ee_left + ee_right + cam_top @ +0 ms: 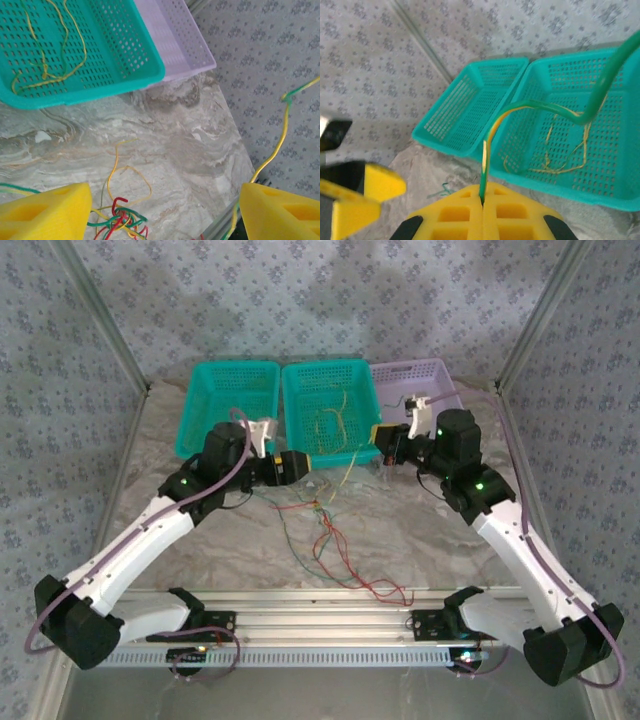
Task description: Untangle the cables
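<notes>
Left gripper (165,212): fingers spread, above the tangled cables (120,220).
Right gripper (482,202): fingers pressed together, pinching a green-yellow cable (484,170).
Middle basket (320,365): yellow strands (335,420) lay inside.

You have three perforated baskets side by side at the far edge of the marbled table (220,550): a teal basket (225,390) on the left, a second teal basket (320,365) in the middle, and a lavender basket (440,370) on the right. Floral-patterned walls (300,290) rise behind, with a slanting metal post (100,315) on each side. A slotted aluminium rail (330,625) crosses the near edge.
</notes>
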You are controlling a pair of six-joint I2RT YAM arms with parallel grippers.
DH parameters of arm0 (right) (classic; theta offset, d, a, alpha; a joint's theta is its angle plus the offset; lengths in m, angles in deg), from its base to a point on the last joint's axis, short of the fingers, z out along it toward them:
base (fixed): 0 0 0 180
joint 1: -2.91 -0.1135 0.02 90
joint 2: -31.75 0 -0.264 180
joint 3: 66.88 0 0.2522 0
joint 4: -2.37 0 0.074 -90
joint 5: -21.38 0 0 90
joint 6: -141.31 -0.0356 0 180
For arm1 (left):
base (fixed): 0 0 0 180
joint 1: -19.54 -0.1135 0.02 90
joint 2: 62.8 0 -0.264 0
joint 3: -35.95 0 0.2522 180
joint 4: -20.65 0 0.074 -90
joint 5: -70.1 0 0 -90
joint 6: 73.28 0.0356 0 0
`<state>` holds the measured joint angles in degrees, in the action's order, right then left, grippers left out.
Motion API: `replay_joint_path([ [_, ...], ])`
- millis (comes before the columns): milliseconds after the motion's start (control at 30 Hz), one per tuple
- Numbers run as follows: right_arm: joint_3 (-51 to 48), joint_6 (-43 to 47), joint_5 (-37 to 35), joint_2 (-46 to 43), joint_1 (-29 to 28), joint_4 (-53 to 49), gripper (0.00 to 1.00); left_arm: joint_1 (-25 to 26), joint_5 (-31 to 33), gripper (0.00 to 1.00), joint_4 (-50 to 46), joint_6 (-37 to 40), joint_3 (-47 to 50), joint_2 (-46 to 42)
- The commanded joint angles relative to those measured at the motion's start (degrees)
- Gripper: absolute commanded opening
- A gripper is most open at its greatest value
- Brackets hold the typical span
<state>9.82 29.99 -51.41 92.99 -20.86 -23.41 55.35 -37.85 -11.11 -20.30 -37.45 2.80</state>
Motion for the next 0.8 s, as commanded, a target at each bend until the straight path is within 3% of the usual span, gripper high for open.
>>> replay_joint_path([
  [0,4.88,0.25,-5.22,1.78,-0.13,0.99,0.0,1.05,-2.5,0.76,3.54,-0.15,1.81,0.36],
  [167,10.89,-0.8,-6.21,4.09,-0.15,0.35,0.0,3.84,-2.26,0.75,3.13,3.7,3.81,-0.14],
  [467,14.68,-4.08,5.71,4.39,-1.25,2.54,0.0,4.48,-1.36,0.75,7.59,1.37,8.97,2.09],
  [767,16.67,-8.95,-3.15,2.22,-0.96,1.73,0.0,7.16,-4.31,0.74,14.66,1.6,11.96,4.79],
])
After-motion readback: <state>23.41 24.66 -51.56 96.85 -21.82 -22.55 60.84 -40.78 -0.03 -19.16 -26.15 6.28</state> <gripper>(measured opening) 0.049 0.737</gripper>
